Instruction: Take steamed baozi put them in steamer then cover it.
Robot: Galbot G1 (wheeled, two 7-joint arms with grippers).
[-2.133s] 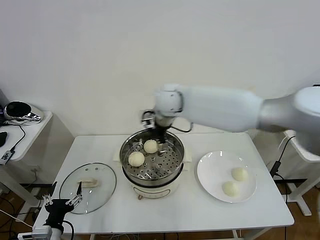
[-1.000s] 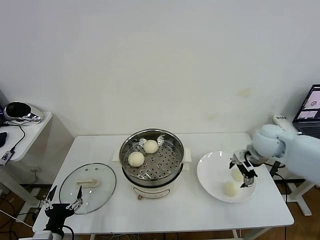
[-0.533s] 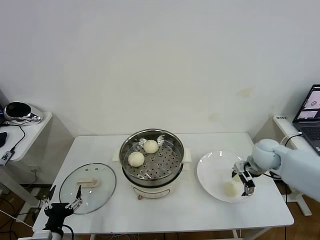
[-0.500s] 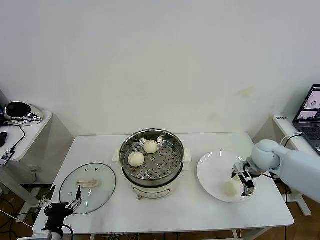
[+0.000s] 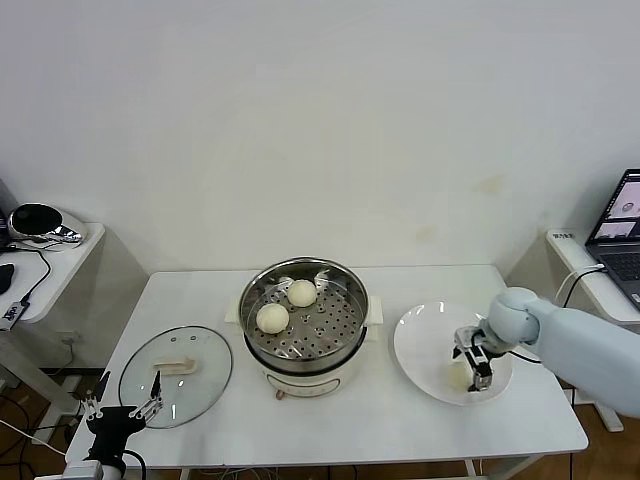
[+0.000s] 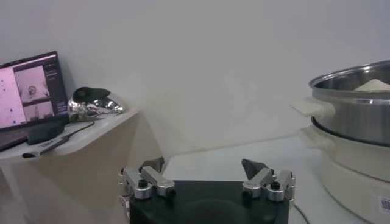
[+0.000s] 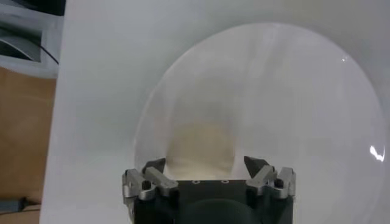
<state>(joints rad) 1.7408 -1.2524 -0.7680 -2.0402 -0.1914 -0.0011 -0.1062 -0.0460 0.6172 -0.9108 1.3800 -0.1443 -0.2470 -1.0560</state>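
Note:
The steamer [image 5: 304,325] stands mid-table with two baozi [image 5: 272,318] [image 5: 301,293] on its perforated tray. It also shows in the left wrist view [image 6: 356,106]. On the white plate [image 5: 425,345] my right gripper [image 5: 470,362] is open, low over a baozi [image 5: 459,378]. In the right wrist view this baozi [image 7: 201,143] lies between the fingers of the right gripper [image 7: 204,164], which are not closed on it. A fourth baozi is hidden. The cover [image 5: 176,375] lies flat at the table's left. My left gripper [image 5: 122,410] is open and parked above the table's front left corner.
A side table [image 5: 60,250] with a shiny black-and-silver object [image 5: 35,222] stands on the left. A laptop [image 5: 625,225] sits on another table at the far right. Cables hang near both. The left wrist view shows a laptop screen [image 6: 30,88].
My right arm swung from over the steamer to the plate, came down over the near baozi and shifted slightly left. The second plate baozi is now hidden. The left arm stayed put.

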